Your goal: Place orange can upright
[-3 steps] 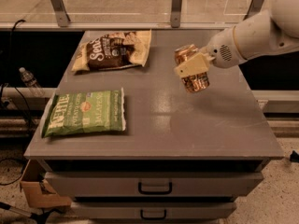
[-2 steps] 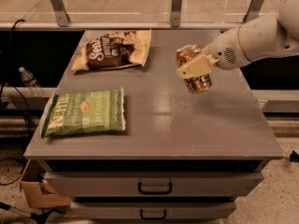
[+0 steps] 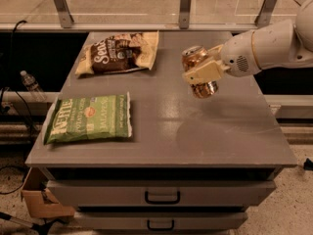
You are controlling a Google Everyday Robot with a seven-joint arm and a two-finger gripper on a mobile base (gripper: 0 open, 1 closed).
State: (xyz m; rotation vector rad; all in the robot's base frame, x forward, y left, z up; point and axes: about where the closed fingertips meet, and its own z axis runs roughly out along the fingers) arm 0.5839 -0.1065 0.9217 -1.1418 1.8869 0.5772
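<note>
The can (image 3: 194, 58) is orange-brown with a silver top and a silver underside. It is clamped in the gripper (image 3: 203, 74), whose cream fingers (image 3: 199, 75) cross its middle and are closed around it. It leans a little, top toward the back left, and hangs over the right-centre of the table (image 3: 230, 131), with a dim reflection on the grey top beneath it. Compared with a second ago, the can has kept almost the same spot but tipped a little more upright, while the white arm (image 3: 266, 45) behind it has sunk slightly. The surface under the can and forward to the front edge is bare, as is the strip running to the right edge. The brown bag (image 3: 120, 53) lies flat at the back left, well apart from the can, and the green bag (image 3: 90, 117) lies flat at the front left, close to the left edge. Two drawers (image 3: 161, 195) sit below the front edge.
</note>
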